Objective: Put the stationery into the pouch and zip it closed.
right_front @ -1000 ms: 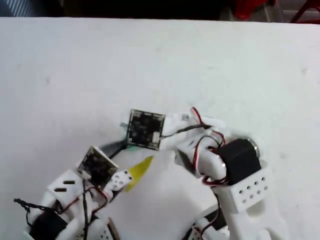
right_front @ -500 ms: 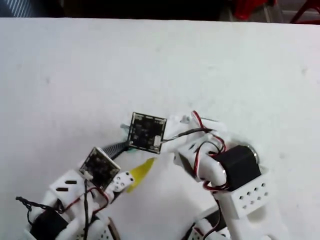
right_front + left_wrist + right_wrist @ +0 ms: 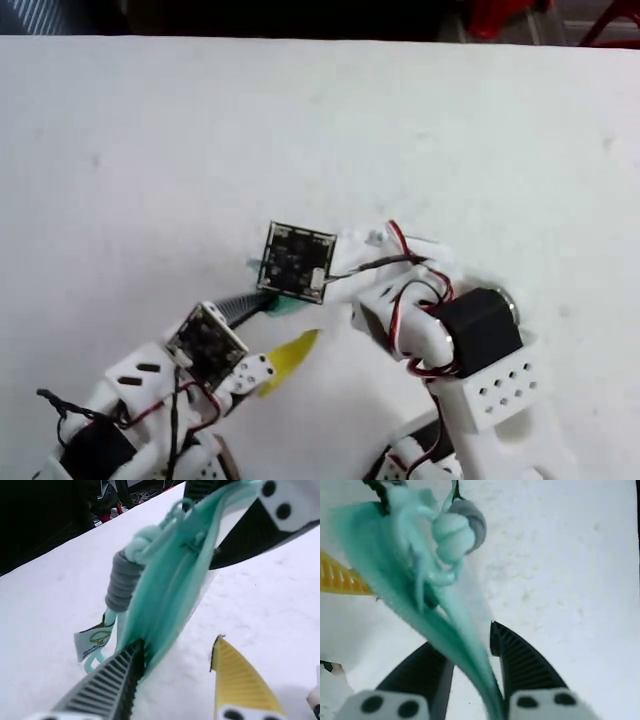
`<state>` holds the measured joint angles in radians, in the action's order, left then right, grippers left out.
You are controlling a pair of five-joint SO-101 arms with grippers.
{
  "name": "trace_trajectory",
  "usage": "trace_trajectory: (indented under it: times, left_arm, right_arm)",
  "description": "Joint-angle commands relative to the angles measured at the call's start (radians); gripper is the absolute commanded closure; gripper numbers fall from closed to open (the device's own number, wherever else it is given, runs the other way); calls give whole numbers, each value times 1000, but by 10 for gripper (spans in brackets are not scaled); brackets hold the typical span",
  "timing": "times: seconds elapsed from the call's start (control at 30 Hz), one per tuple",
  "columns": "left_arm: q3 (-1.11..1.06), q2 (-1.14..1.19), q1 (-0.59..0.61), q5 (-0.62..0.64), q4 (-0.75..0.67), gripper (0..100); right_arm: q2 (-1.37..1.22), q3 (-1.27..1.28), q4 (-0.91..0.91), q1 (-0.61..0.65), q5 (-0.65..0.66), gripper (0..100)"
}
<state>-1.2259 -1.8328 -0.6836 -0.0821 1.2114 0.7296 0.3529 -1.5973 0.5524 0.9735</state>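
Observation:
The teal pouch (image 3: 170, 590) hangs lifted off the white table, a sliver of it (image 3: 283, 306) peeking out between the arms in the high view. A pale cord with a grey bead (image 3: 121, 582) dangles from its zipper end. My right gripper (image 3: 470, 645) is shut on the pouch (image 3: 395, 570), its black fingers (image 3: 520, 665) pinching the fabric's edge; the same gripper (image 3: 220, 505) holds the far end in the left wrist view. My left gripper (image 3: 177, 645) is open: its black ribbed finger (image 3: 112, 680) touches the pouch's near edge, and the yellow finger (image 3: 240, 685) stands apart.
The white table (image 3: 300, 130) stretches bare toward the far edge, with dark room beyond. Both arm bodies (image 3: 480, 370) crowd the near side. A small paper tag (image 3: 94, 640) hangs by the cord.
Both grippers have shifted slightly toward the near right, the left one more. A little more of the teal pouch shows between them.

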Motion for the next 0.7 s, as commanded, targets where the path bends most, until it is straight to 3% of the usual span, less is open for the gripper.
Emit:
trace_trajectory:
  times: [0.0, 0.07, 0.37, 0.47, 0.67]
  left_arm:
    - [11, 5, -110, -6, -17, 771]
    - [9, 5, -134, -6, -17, 771]
    - [5, 5, -183, -6, -14, 775]
    - [-34, 5, -183, -12, -46, 832]
    - [-72, 4, -183, -14, -86, 981]
  right_arm:
    - [-5, 31, 12, 7, -14, 829]
    - [-5, 29, 12, 8, -14, 792]
    - [62, -41, -42, 131, -14, 790]
    - [130, -126, -117, 202, -14, 790]
    - [202, -127, -120, 286, -176, 790]
